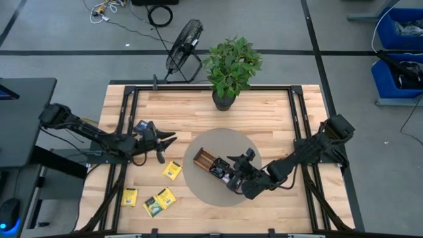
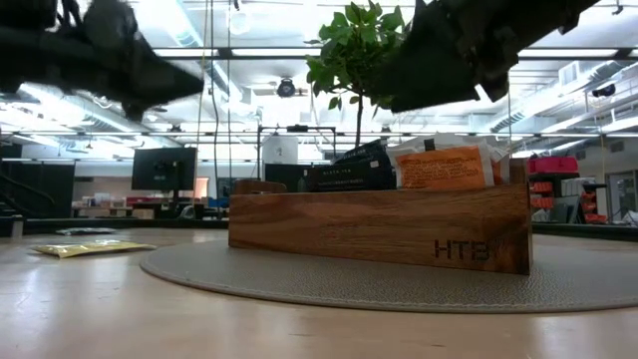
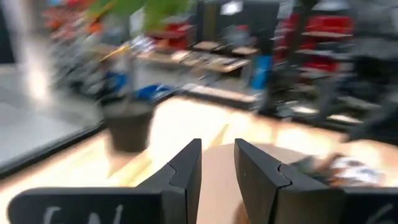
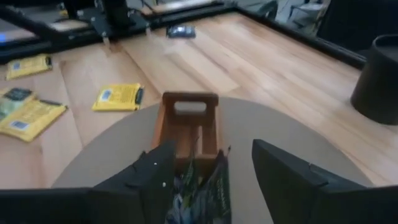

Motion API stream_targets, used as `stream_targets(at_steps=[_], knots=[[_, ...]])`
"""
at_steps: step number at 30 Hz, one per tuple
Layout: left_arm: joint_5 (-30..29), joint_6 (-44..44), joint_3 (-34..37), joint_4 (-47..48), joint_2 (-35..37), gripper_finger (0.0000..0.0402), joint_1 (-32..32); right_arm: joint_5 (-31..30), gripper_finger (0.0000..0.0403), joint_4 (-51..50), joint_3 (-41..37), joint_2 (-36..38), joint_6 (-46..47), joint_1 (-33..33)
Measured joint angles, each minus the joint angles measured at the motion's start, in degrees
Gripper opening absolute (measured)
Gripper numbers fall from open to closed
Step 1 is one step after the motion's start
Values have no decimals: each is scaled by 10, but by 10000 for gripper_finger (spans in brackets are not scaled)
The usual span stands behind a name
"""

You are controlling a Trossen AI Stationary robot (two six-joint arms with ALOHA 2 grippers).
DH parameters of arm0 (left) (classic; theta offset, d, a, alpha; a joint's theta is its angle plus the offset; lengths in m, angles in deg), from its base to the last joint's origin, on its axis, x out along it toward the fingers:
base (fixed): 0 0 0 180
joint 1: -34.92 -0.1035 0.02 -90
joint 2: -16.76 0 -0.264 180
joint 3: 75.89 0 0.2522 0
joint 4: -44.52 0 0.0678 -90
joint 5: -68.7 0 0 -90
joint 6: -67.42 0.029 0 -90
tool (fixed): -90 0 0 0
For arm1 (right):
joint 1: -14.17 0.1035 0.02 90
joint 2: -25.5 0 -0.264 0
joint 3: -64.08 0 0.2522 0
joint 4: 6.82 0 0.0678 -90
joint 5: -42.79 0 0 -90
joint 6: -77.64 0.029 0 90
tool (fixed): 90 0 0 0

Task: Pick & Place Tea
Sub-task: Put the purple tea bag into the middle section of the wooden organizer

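A long brown wooden divided tray [image 1: 203, 158] lies on a round grey mat [image 1: 218, 142]. Orange-and-white sachets [image 2: 444, 168] and dark sachets [image 2: 349, 168] stand in it. Three yellow sachets lie flat on the table: one [image 1: 172, 170] left of the mat and two [image 1: 129, 196] [image 1: 159, 201] nearer the front edge. A dark sachet [image 1: 141, 125] lies farther back on the left. My right gripper [image 1: 231, 170] is open over the tray's near end, its fingers on either side of the dark sachets [image 4: 199, 186]. My left gripper [image 1: 166, 147] is open and empty, left of the mat.
A potted plant [image 1: 228, 73] stands at the table's far edge behind the mat. A black fan [image 1: 185, 46] stands on the floor beyond it. Black frame rails [image 1: 125, 112] run along the table's left and right sides.
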Motion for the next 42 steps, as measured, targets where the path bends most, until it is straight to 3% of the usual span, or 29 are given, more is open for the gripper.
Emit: stream_targets(at_steps=[3,5,12,19,23,31,42], knots=[[-47,-76,0,65,0,101,-24,0,224,-18,0,0,19,-4],[-45,-126,-1,98,0,101,-48,-1,224,-30,0,0,26,-7],[44,-260,-94,414,-1,101,-123,-6,224,-32,0,0,30,-12],[80,-302,-200,714,-1,101,-173,-6,224,-35,0,0,30,-12],[99,-325,-225,820,-1,101,-215,-11,224,-36,0,0,30,-11],[165,-336,-231,907,-28,101,-315,-17,224,-40,0,0,26,-12],[174,-339,-231,930,-160,101,-390,-17,224,-43,0,0,26,-12]])
